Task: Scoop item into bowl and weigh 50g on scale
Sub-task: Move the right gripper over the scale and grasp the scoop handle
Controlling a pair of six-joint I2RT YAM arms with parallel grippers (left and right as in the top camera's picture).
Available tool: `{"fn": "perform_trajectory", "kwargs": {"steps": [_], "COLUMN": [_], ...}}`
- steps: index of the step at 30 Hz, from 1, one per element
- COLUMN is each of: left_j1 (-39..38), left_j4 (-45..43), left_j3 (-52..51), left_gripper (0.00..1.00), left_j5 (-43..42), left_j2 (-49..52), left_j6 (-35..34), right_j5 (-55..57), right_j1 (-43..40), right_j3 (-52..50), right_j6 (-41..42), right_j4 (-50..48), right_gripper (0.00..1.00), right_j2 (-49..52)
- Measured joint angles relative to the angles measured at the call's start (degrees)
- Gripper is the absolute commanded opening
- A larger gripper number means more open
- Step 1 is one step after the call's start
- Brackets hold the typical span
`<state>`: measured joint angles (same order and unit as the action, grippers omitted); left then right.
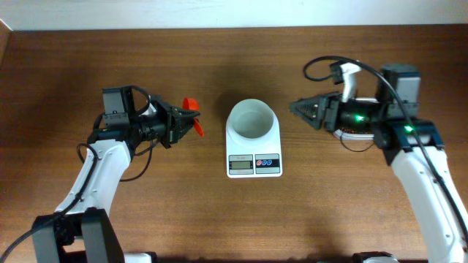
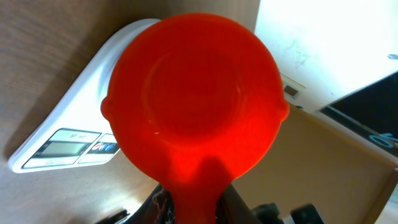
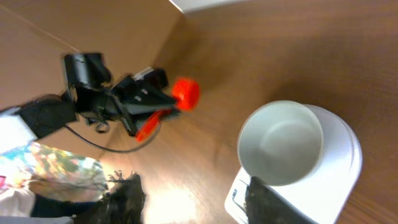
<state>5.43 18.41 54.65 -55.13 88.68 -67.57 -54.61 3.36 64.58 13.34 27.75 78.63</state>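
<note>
I'm looking down on the brown wooden table [image 1: 234,219], and the small white digital kitchen scale with its grey display and three round buttons [image 1: 254,164] sits at the middle. The round white smooth bowl [image 1: 252,121] stands on its platform, bare white inside facing up at me. On my left, the left gripper [image 1: 189,119] is clenched on the handle of an orange-red plastic scoop [image 1: 190,103], held above the table just beside the scale. The left wrist camera has that scoop's round cup filling the picture, its handle running down between the fingers and a corner of the scale showing behind it. On the other side, the right gripper [image 1: 296,108] points at the bowl from just beside the scale and touches neither. From the right wrist camera its dark fingertips [image 3: 127,193] stand apart with nothing between them, and the bowl lies ahead of them. I cannot make out the beans in any view.
</note>
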Motion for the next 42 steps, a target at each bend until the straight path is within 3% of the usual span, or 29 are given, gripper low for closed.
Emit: {"fn": "perform_trajectory", "kwargs": {"steps": [1,2,4,12,19,22,29,38,42], "left_j1": [0.00,0.00,-0.22,-4.50,-8.31,-10.73,-11.65,-11.65,-11.58], "left_j4": [-1.16,-1.42,-1.70,-1.77,-1.79,-1.81,-4.15,-7.23,-7.41], "left_j3": [0.00,0.00,0.00,0.00,0.00,0.00,0.00,0.00,0.00], "left_gripper": [0.00,0.00,0.00,0.00,0.00,0.00,0.00,0.00,0.00], "left_j5": [-0.15,-0.22,-0.20,0.50,1.38,3.04,5.31,4.46,4.15], "left_j2": [0.00,0.00,0.00,0.00,0.00,0.00,0.00,0.00,0.00], "left_j6": [0.00,0.02,0.02,-0.11,-8.26,-11.61,-13.35,-13.51,-13.51], "right_j5": [1.90,5.14,11.82,37.59,47.58,49.53,52.46,53.09,53.31], "right_j1": [1.29,3.74,9.60,31.52,39.19,40.59,40.89,40.89,40.89], "right_j3": [-0.02,0.00,0.04,0.15,0.15,0.15,0.15,0.15,0.15], "right_j6": [1.22,2.89,5.42,12.00,15.32,15.76,21.09,24.46,25.05], "right_j4": [0.09,0.07,-0.07,-8.22,-12.74,-13.99,-14.14,-14.19,-14.62], "right_gripper": [0.46,0.60,0.66,0.69,0.68,0.64,0.43,0.39,0.33], "right_j2": [0.24,0.31,0.28,0.42,4.46,6.45,9.25,9.86,10.75]}}
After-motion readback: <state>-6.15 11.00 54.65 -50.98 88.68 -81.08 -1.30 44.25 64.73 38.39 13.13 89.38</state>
